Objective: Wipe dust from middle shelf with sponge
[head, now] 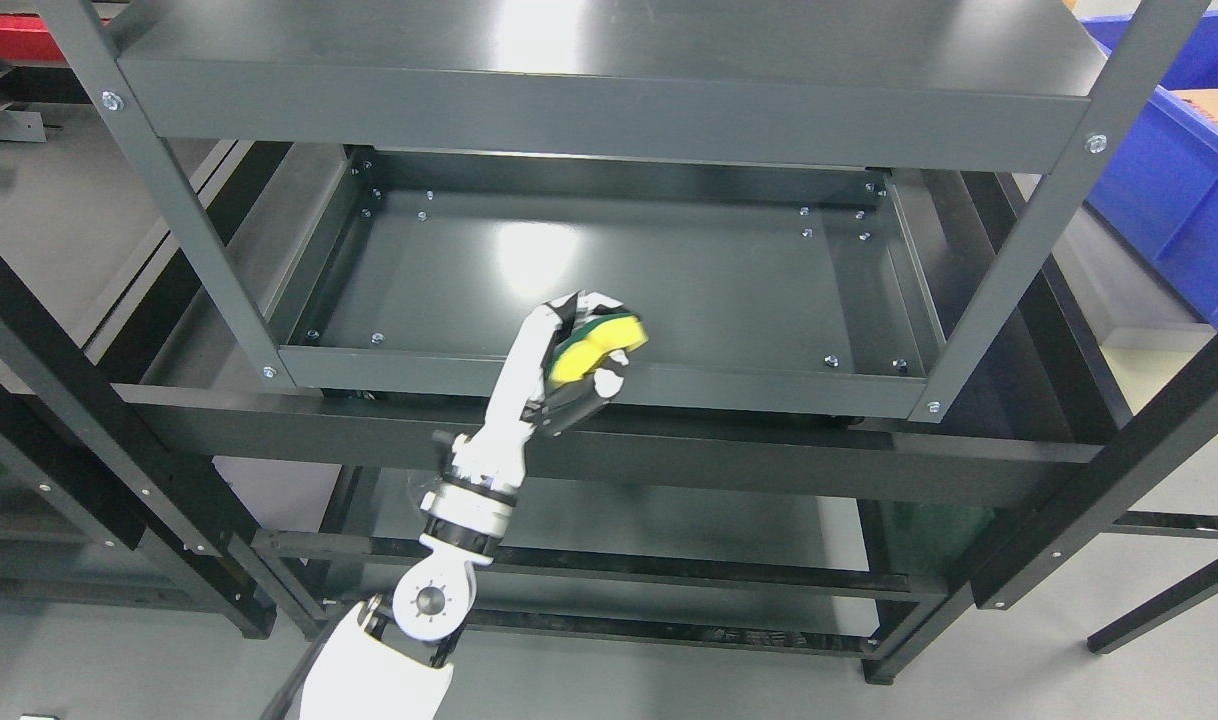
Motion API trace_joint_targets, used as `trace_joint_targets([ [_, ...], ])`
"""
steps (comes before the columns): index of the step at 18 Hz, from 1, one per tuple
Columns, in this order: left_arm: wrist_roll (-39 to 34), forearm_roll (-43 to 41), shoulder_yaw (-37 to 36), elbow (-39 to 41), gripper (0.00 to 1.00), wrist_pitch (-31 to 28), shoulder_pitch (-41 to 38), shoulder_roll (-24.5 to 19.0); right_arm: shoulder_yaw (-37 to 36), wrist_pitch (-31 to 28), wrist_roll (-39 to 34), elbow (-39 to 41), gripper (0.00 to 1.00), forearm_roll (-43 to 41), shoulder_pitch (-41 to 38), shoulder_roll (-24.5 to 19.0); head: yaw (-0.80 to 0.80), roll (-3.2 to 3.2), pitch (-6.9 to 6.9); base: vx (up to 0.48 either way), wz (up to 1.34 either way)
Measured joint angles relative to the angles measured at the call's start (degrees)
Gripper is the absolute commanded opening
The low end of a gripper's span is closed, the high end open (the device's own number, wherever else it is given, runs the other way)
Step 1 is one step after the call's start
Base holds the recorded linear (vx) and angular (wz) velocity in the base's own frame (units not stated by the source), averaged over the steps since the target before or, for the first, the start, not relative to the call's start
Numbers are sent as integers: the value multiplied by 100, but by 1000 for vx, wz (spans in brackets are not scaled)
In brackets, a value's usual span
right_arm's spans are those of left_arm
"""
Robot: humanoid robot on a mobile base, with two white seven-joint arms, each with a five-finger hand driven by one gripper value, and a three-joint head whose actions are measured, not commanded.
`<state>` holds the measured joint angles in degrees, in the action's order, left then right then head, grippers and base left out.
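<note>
Yellow-green sponge [594, 345] gripped in the left hand's [566, 365] fingers [609, 380] — just above the middle shelf's [669, 270] front lip.

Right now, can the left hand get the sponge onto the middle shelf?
Probably yes. The left hand grips the sponge at the middle shelf front lip, under the top shelf. The surface ahead looks bare, with nothing blocking.

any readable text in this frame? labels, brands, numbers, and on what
None readable.
Sponge in the left hand: yellow and green, no print visible.
Grey shelf frame and middle shelf: bare metal and screws, no labels or numbers.
Blue bin at the upper right: no marking visible; the cardboard in it shows no legible print.
</note>
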<state>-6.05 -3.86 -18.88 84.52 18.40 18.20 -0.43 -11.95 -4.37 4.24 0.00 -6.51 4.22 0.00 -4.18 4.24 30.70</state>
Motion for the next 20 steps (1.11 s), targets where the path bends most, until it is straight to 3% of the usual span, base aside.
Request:
trace_joint_targets([
  [8,51,865,1074,688,2,284,-1169,24,0,0,0,0,100,0,0,0,0,0,0,0,0],
  [20,60,1185,2021,1138,2,317,-1487,37,0,0,0,0,100,0,0,0,0,0,0,0,0],
])
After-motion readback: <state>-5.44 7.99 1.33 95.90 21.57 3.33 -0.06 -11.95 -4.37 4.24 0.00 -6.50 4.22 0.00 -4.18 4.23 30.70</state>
